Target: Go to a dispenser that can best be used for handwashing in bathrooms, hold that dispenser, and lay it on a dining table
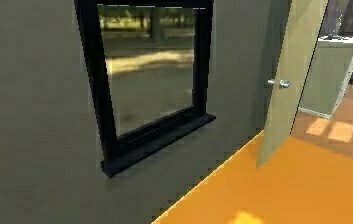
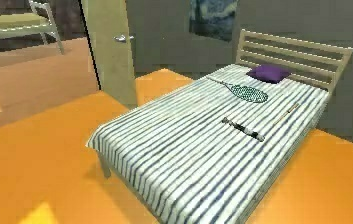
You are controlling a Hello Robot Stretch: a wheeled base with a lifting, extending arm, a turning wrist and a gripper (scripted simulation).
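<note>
Out to the arm's side we see a bed (image 2: 174,150) under a striped cover, with a slatted headboard (image 2: 294,52). Ahead are a black-framed window (image 1: 149,75) in a grey wall and a pale door (image 1: 296,60) standing ajar (orange floor in this room, brown beyond the door). On the bed lie a racket (image 2: 248,94) and a purple pillow (image 2: 271,72). Where the dispenser is, and how the gripper stands, we cannot tell.

Striped bed (image 2: 194,140), purple pillow (image 2: 269,72), orange floor (image 2: 34,160), black-framed window (image 1: 149,75)
</note>
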